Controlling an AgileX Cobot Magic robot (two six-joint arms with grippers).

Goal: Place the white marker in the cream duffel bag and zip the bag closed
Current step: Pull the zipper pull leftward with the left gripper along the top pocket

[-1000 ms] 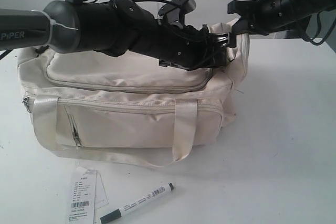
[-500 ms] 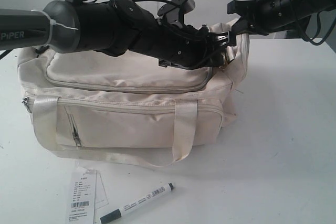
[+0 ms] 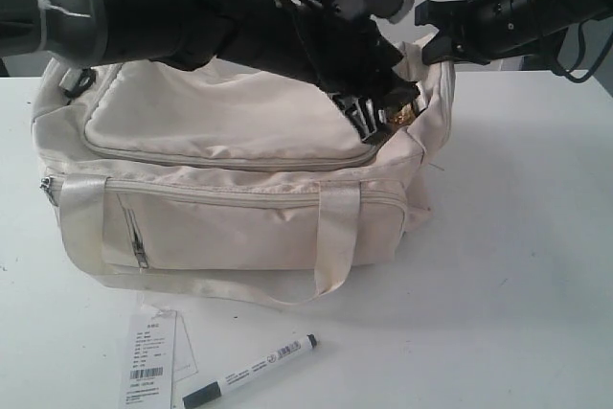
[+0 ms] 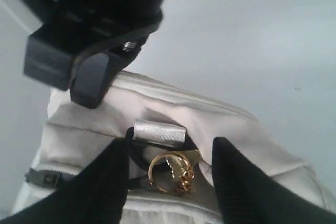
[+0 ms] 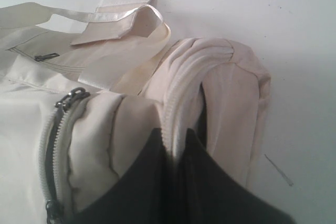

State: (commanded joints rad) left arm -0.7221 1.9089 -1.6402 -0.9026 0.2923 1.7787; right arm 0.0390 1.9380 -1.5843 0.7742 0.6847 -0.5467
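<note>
Exterior view: the white bench [image 3: 517,237] is carrying the cream duffel bag [image 3: 230,217], which is sitting broadside with its front pocket and webbing handles facing the camera and its top flap lying flat. The left arm is reaching across the top of the bag from the left, its claw [image 3: 383,112] pointing at the bag's right-hand end. The right arm is coming in from the upper right, and its claw [image 3: 436,45] is meeting that same end of the bag.

Right wrist view: the right claw [image 5: 176,150] is clenching a raised fold of the bag's cream fabric along a corded seam, with a grey zipper [image 5: 55,124] running just beside it.

Left wrist view: the left claw [image 4: 170,150] is standing released, its two black fingers [image 4: 236,182] spread apart above the bag's end. Between them a silver clasp [image 4: 159,133] and a gold ring [image 4: 168,171] are showing.

A white paper tag [image 3: 148,356] is lying on the bench in front of the bag. The white marker [image 3: 251,371] is lying just beside the tag, on the bench, outside the bag and well apart from both claws.
</note>
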